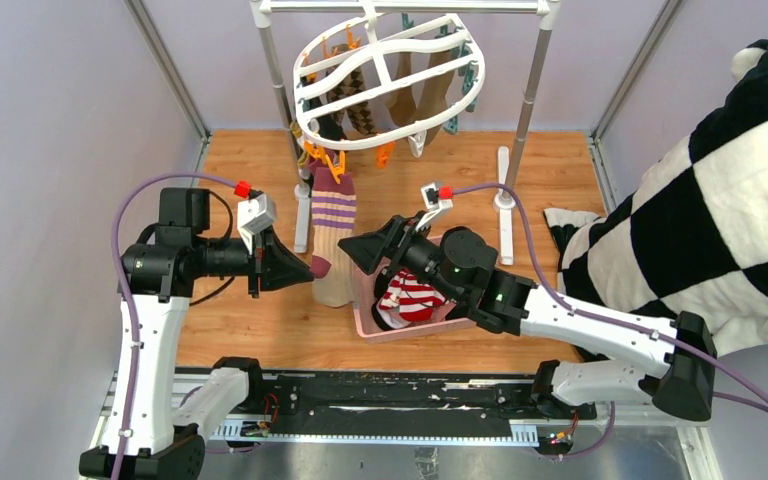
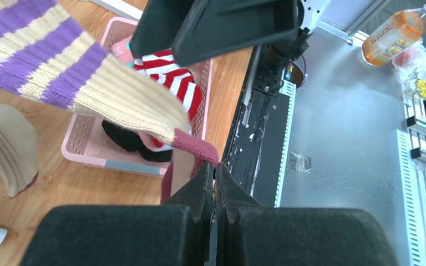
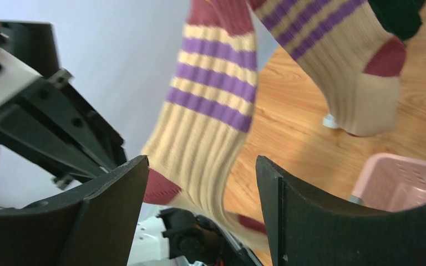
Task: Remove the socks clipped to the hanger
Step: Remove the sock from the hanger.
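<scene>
At the left of the worktop (image 1: 250, 330), the left tool (image 1: 308, 266) is closed, apparently on the maroon heel of the purple-striped sock (image 1: 333, 215), which is hung from the white hanger (image 1: 390, 80). Further right, the right tool (image 3: 202, 166) is held open beside that sock, above the pink basket (image 1: 420, 330).

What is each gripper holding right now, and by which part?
The left gripper is shut on the beige ribbed sock with purple stripes, pinching its maroon heel. The right gripper is open and holds nothing.
</scene>
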Controlling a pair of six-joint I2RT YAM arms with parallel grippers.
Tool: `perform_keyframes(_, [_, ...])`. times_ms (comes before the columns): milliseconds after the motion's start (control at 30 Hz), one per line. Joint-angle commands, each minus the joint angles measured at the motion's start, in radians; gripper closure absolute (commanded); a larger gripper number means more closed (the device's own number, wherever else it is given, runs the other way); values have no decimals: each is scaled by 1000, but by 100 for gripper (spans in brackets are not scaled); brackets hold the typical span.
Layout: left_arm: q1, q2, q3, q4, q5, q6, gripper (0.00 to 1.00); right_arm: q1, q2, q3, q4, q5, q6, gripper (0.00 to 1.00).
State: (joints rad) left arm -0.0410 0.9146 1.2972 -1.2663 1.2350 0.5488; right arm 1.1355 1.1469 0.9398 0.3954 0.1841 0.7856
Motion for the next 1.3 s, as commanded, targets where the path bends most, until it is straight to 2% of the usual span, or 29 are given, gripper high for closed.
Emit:
perform_keyframes(0, [0,6,10,-4,22,0,100,-4,31,18,-101,62,-56,24])
perform_keyframes(300, [1,-6,-16,-4,27,13,100,-3,108,114,33,127,-211,22])
perform_keyframes(600, [0,-12,-22,-4,24,8,100,99,206,229,190,350,-603,22])
perform_keyframes(867, [1,-14,-23,-4,26,8,100,136,289,315,245,406,-836,24])
perform_keyframes(1267, [0,-30,-18,-4,24,-3,100,81,396,500,166,350,-863,26])
